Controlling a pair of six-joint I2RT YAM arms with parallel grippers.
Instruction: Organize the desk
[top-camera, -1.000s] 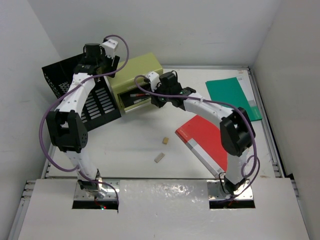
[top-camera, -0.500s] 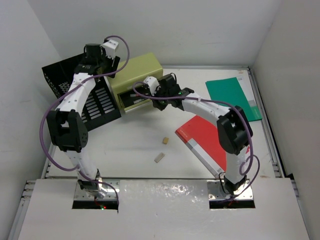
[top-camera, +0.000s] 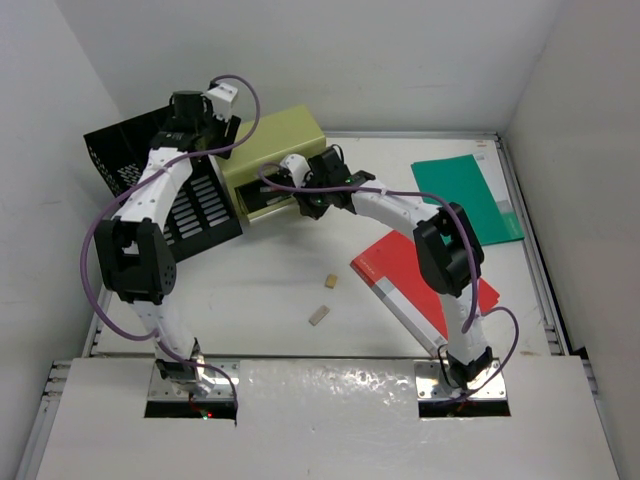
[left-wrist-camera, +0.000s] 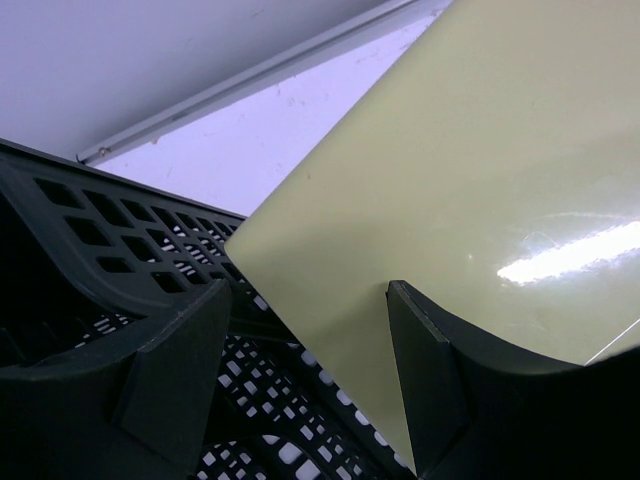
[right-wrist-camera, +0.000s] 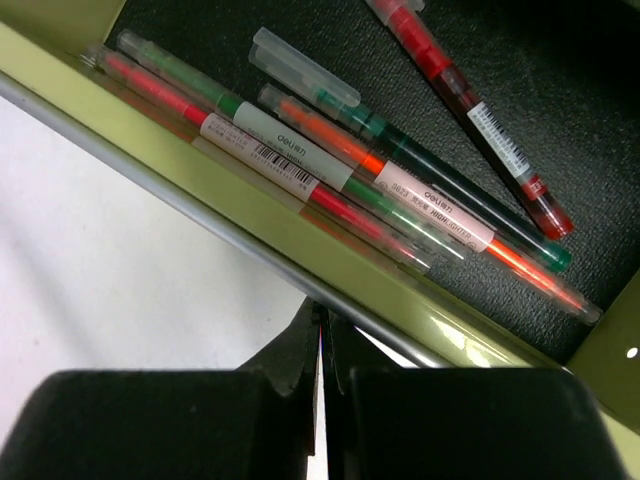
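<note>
The white desk holds an olive-green drawer box at the back left. Its drawer stands partly open, with several pens on a black liner. My right gripper is shut with nothing between its jaws. In the right wrist view its tips sit just under the drawer's silver front rail. My left gripper is open and empty. In the left wrist view it straddles the box's top left edge, above the black crate.
A black mesh crate and a black slotted tray lie left of the box. A red folder and a green folder lie on the right. Two small tan blocks lie mid-desk. White walls enclose the desk.
My right gripper has moved down at the drawer's front, and its elbow has swung left. The left arm has not moved.
</note>
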